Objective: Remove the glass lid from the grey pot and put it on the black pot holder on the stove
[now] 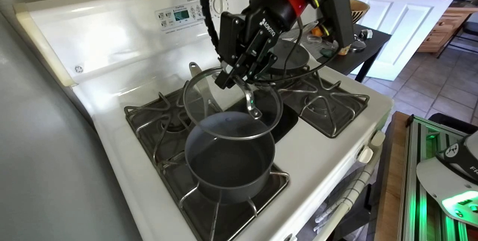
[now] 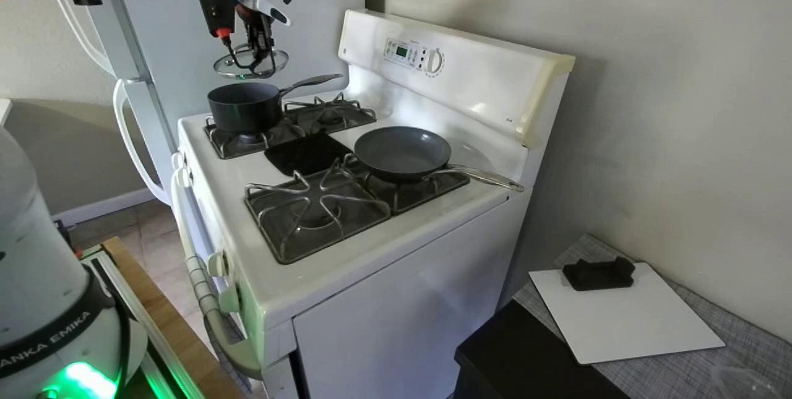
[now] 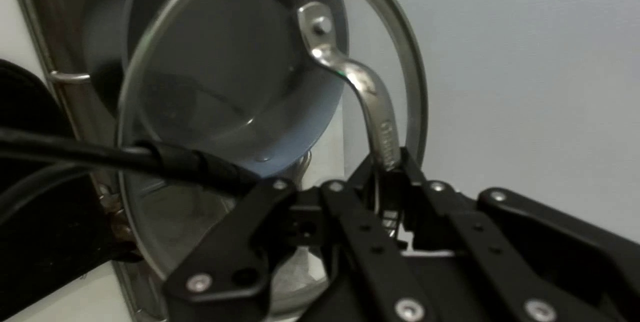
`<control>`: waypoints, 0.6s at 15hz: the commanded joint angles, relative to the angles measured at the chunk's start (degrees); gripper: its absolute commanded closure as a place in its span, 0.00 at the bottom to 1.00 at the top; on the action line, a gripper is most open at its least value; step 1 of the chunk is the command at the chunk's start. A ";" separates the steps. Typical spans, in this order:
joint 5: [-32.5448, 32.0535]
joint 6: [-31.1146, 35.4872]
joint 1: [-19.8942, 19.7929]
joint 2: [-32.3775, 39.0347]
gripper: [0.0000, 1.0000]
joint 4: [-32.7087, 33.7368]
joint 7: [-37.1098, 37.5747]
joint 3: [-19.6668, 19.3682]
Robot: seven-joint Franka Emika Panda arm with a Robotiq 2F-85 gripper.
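Observation:
The glass lid (image 1: 224,106) has a metal rim and a silvery bar handle (image 1: 249,99). My gripper (image 1: 233,78) is shut on that handle and holds the lid in the air above the grey pot (image 1: 231,175), apart from its rim. The lid (image 2: 229,66) and gripper (image 2: 263,64) also show over the pot (image 2: 244,109) in an exterior view. In the wrist view the handle of the lid (image 3: 240,62) runs between the fingertips (image 3: 387,162). The open pot stands on a grate of the white stove (image 1: 302,151). The black pot holder (image 2: 303,153) lies flat between the grates.
A shallow dark pan (image 2: 402,148) stands on a rear grate beyond the holder. A bare front grate (image 2: 318,213) is beside it. The control panel (image 1: 175,17) rises at the back, and a grey fridge (image 2: 247,21) stands close by the pot.

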 commanded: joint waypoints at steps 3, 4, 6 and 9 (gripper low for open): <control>-3.38 -2.10 -3.64 -7.58 1.00 -7.01 2.38 -3.04; -3.90 -2.18 -4.38 -8.31 1.00 -7.94 2.66 -3.65; -4.02 -2.09 -5.82 -9.08 1.00 -9.47 1.57 -5.26; -6.42 -2.85 -7.84 -8.33 1.00 -10.35 0.96 -7.22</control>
